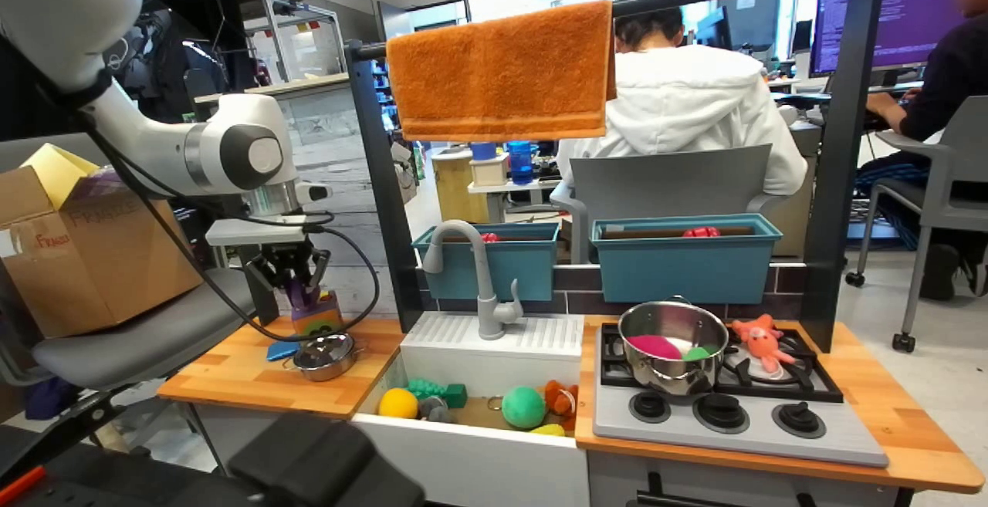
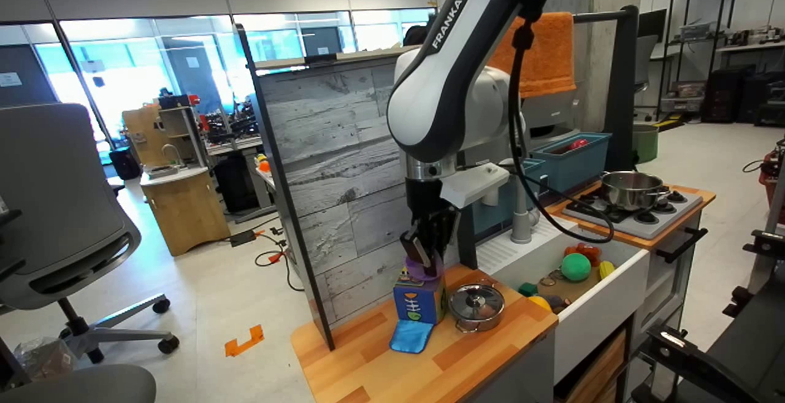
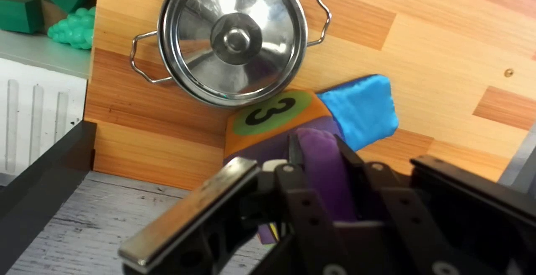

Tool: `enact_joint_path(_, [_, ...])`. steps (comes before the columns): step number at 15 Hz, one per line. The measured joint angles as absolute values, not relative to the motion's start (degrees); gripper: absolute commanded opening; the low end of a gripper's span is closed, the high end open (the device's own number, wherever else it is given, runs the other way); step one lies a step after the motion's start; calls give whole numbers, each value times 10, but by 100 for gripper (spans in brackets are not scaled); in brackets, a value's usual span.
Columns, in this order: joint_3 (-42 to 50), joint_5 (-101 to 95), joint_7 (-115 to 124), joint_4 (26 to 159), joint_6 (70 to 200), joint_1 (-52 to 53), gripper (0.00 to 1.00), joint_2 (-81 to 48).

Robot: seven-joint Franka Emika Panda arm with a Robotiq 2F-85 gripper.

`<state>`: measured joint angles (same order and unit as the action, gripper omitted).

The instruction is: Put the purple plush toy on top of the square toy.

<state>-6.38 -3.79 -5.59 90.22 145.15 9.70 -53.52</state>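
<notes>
1. A counter (image 2: 362, 369) of light and dark wood is backed by a panel (image 2: 331, 164) patterned as weathered grey planks; an office chair (image 2: 55, 207) is seen on the pale floor (image 2: 199, 305).
2. The soft purple plush toy (image 3: 322, 162) is clamped by the gripper (image 3: 320, 151) at the top of the boxy, printed square toy (image 2: 418, 302).
3. A round, shiny lidded pot (image 3: 234, 40) is set just beside it.

Yellow ball (image 1: 398, 403), green ball (image 1: 523, 407) down in sink (image 1: 478, 461). Orange towel (image 1: 502, 71) hanging up behind sink, stove (image 1: 760, 414) just beside it.
</notes>
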Motion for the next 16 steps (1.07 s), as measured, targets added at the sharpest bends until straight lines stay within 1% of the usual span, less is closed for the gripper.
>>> enact_joint_path(16, [-46,-43,-60,864,1433,98,5,-546])
